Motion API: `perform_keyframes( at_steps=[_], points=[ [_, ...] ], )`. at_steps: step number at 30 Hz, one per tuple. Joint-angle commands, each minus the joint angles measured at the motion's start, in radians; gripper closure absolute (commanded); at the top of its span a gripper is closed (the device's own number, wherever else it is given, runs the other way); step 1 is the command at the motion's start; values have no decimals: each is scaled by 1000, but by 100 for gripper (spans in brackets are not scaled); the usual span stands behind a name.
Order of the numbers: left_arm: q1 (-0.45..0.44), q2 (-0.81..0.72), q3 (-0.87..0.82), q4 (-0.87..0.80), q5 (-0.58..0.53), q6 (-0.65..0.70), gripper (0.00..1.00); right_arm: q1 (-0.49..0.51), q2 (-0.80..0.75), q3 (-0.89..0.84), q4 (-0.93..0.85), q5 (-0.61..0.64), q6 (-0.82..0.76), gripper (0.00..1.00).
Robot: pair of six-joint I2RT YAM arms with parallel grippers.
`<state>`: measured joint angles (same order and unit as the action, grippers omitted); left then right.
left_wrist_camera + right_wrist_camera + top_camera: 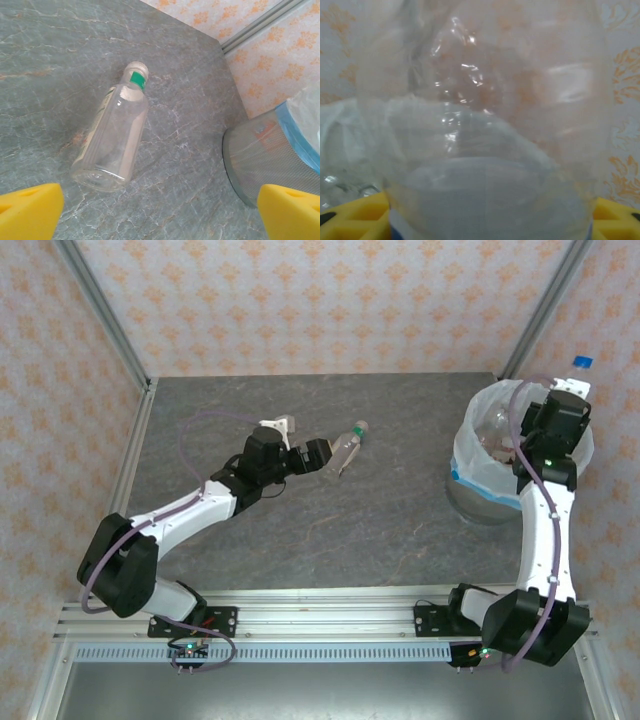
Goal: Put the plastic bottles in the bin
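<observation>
Hovering wide open, empty left fingers (318, 456) face one bottle (115, 140) (right fingers (357, 217) over bin (468, 462): grip unclear).

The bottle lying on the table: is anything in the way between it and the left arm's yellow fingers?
No, nothing visible is in the way. Just bare table lies between the bottle and the open left gripper. The bin stands off to one side.
</observation>
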<state>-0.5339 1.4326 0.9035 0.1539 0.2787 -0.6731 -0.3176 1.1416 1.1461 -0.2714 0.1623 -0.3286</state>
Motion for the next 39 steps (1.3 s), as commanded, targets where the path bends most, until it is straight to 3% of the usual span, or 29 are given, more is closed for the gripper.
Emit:
perform_keyframes(
  at_steps=[1, 2, 7, 10, 15, 16, 17, 22, 25, 29, 32, 39],
  points=[
    [7, -30, -20, 18, -45, 17, 0, -5, -3, -8, 28, 20, -78, 25],
    [7, -33, -21, 13, -47, 18, 0, 2, -6, 3, -3, 7, -83, 21],
    [7, -28, -7, -11, -61, 18, 0, 89, -73, 76, -114, -113, -17, 18],
    [8, -6, 7, -25, -70, 1, 0, 199, -72, 148, -209, -225, 63, 17],
    [8, 15, 12, -34, -87, -45, 0, 401, -48, 144, -176, -226, 194, 16],
    [8, 16, 17, -56, -105, -52, 0, 438, -35, 142, -175, -243, 220, 12],
    [9, 19, 25, -88, -130, -60, 0, 484, -18, 138, -172, -260, 245, 3],
    [18, 1, 12, -152, -207, -93, 0, 716, 100, 99, -96, -145, 405, 1],
    [26, -14, 9, -191, -252, -105, 0, 802, 201, 77, -47, -88, 543, 1],
    [35, -27, 8, -230, -279, -116, 0, 851, 326, 69, -16, 29, 709, 1],
    [41, -37, 6, -250, -287, -117, 0, 854, 387, 48, 38, -22, 803, 1],
    [48, -41, -5, -271, -305, -121, 0, 874, 521, 80, 2, -110, 843, 1]
  ],
)
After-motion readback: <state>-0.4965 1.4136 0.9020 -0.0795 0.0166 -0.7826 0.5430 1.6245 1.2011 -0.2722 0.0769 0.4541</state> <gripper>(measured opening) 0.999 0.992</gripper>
